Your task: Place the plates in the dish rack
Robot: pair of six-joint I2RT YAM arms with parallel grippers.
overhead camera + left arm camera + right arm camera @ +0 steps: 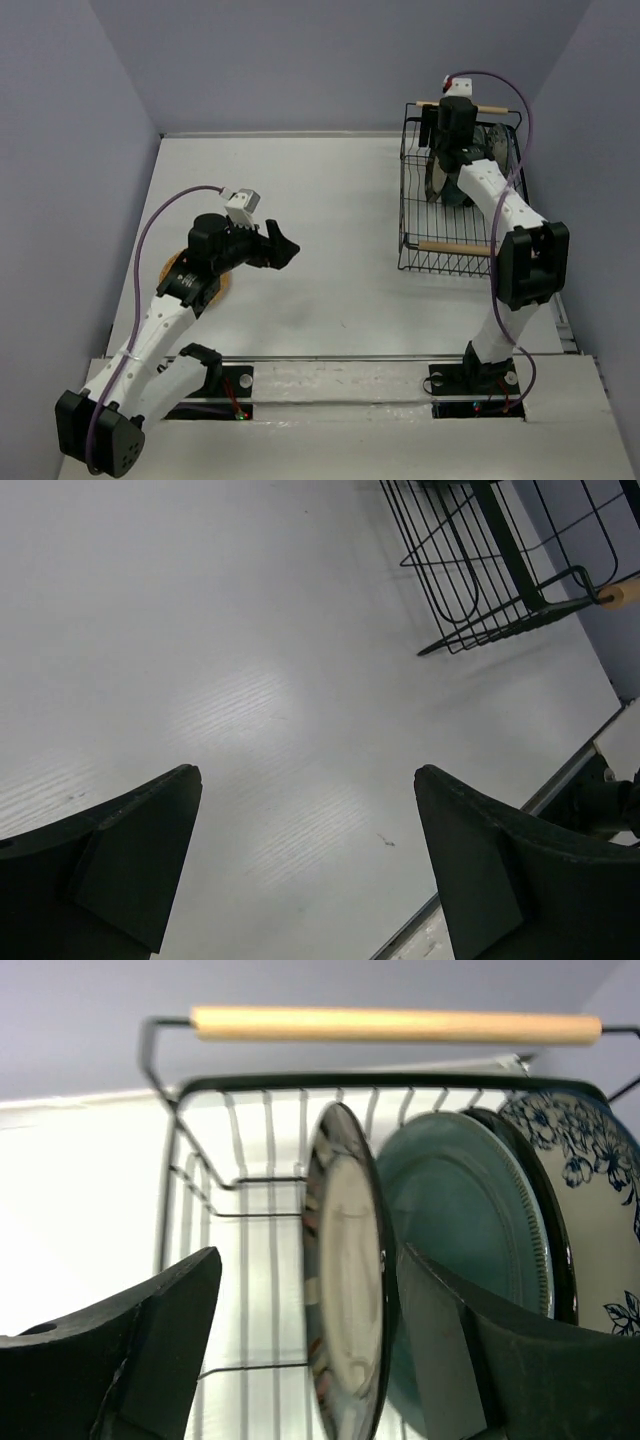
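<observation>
The black wire dish rack (412, 215) stands at the far right of the table. Several plates stand upright in it: a dark-rimmed plate with a beige centre (345, 1280), a teal plate (460, 1210), the edge of a second dark-rimmed plate (560, 1260) and a white-and-blue floral plate (600, 1180). My right gripper (308, 1255) is open inside the rack, its jaws either side of the first dark-rimmed plate. The orange-tan plate (172, 270) lies flat at the left, mostly hidden under my left arm. My left gripper (285, 248) is open and empty above bare table.
The rack has a wooden handle at its far end (395, 1025) and another at its near end (455, 247). The rack's near corner shows in the left wrist view (480, 570). Grey walls close in the table on three sides.
</observation>
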